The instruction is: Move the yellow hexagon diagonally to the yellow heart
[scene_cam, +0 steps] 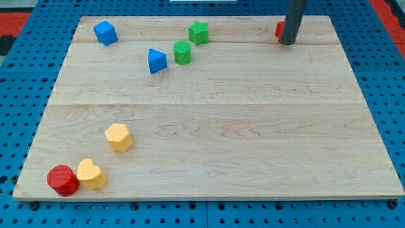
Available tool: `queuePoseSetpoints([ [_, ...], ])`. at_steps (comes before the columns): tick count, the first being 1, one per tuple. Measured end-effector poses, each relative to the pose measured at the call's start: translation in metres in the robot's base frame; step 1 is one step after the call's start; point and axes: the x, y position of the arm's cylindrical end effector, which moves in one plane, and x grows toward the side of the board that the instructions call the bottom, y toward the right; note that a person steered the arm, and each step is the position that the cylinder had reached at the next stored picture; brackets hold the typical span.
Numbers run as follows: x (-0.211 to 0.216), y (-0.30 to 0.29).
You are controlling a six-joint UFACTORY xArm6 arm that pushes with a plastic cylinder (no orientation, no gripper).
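Standing at the far right of the worktop [209,126], my tip [288,43] is just beside a red block [279,29] that the rod half hides, so its shape cannot be made out. There are no fingers to speak of here, only the bare rod, so nothing is spread or pinched.

The yellow hexagon [118,137] lies near the left, well apart from my tip, with the yellow heart [92,174] a little nearer and further left, close but not touching it. A red cylinder [62,180] sits against the heart's left side.

I judge the task is at its approach step: no contact with the hexagon yet. The next move calls for crossing the board and coming round to the hexagon's far right side, so a push runs diagonally toward the near left, onto the heart.

The hexagon is squat, lying on a flat face, with no clear long axis; which way its corners point is hard to tell. The heart's lobes seem to face far and left.

A blue cube [105,32], blue triangle [157,61], green cylinder [182,52] and green star [198,32] sit far off, out of the way.
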Motion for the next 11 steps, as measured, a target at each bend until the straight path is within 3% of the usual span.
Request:
queuePoseSetpoints([
  [2, -0.007, -0.083],
  [3, 0.020, -0.111],
  [5, 0.252, -0.159],
  [6, 0.280, -0.236],
  [8, 0.239, -0.312],
  [9, 0.259, -0.309],
  [10, 0.214, -0.350],
  [11, 0.232, -0.355],
])
